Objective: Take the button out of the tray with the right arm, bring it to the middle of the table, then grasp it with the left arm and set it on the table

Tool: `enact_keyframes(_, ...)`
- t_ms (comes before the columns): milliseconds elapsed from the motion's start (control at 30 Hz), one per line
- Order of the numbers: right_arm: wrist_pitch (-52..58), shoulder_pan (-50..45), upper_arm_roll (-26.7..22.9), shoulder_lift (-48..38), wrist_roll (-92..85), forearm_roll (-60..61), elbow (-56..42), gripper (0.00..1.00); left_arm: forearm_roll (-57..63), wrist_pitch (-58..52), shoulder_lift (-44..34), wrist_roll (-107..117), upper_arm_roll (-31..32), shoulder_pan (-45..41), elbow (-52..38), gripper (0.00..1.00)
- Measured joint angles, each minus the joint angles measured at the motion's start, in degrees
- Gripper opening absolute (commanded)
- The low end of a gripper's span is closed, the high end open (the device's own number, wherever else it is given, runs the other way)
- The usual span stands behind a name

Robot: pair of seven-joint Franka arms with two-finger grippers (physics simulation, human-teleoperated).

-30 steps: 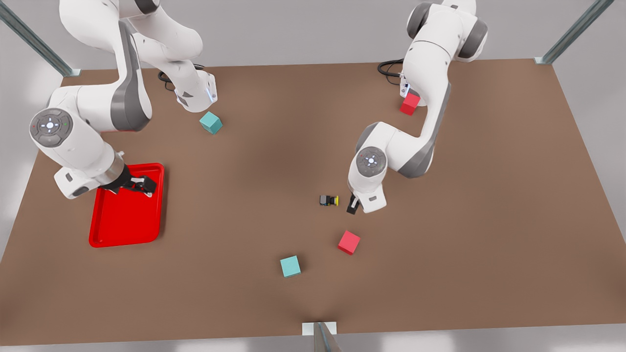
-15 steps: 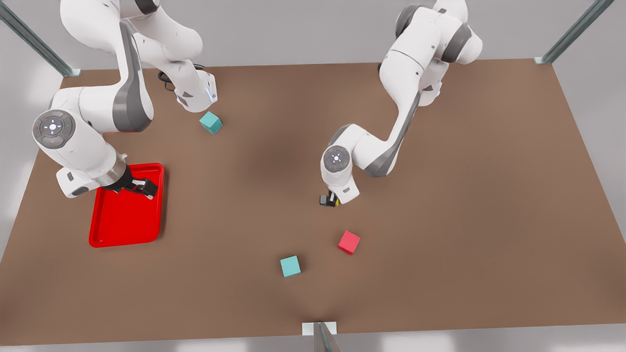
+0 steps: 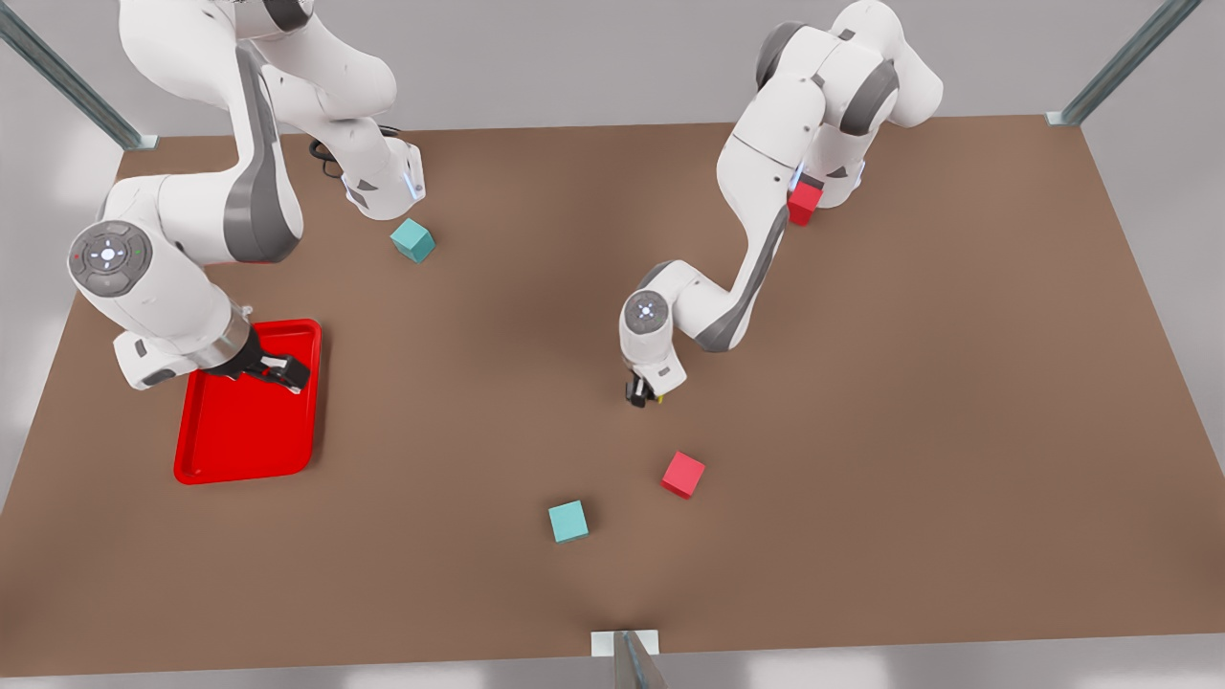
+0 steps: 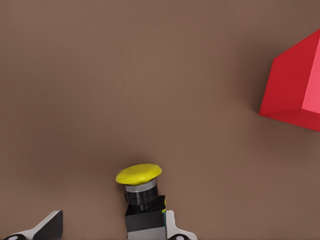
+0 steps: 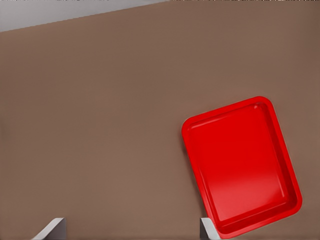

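The button (image 4: 141, 192), a yellow cap on a black base, lies on its side on the brown table (image 3: 919, 402) near the middle. My left gripper (image 4: 111, 229) is down over it and open. The base sits between the fingers and touches one fingertip (image 4: 172, 227); the other fingertip stands well apart. In the front view this gripper (image 3: 641, 392) covers most of the button. My right gripper (image 3: 282, 371) hangs open over the red tray (image 3: 244, 471) at the front view's left, with nothing between its fingers. The tray (image 5: 245, 160) holds nothing.
A red cube (image 3: 682, 475) and a teal cube (image 3: 568, 522) lie in front of the left gripper; the red cube (image 4: 295, 85) is close by. Another teal cube (image 3: 412, 239) and another red cube (image 3: 804, 203) sit near the arm bases at the back.
The left arm has swung toward the front view's left and come down over the button, which now sits between its fingers. The right arm has barely moved.
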State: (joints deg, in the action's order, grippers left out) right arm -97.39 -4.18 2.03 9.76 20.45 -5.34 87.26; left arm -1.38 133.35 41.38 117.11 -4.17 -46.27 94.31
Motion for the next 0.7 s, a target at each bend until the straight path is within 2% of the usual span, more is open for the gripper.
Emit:
enact_keyframes(467, 0.4, 0.1, 1.1, 0.8, 0.0, 0.3, -1.2, 1.0, 0.2, 6.1, 1.8, 1.2, 0.1, 0.7, -0.3, 1.0)
enact_keyframes(700, -0.7, 0.0, 1.7, 4.6, -2.6, 0.8, -4.6, 1.0, 0.1, 7.1, 2.7, 1.5, 0.1, 0.8, -0.5, 1.0)
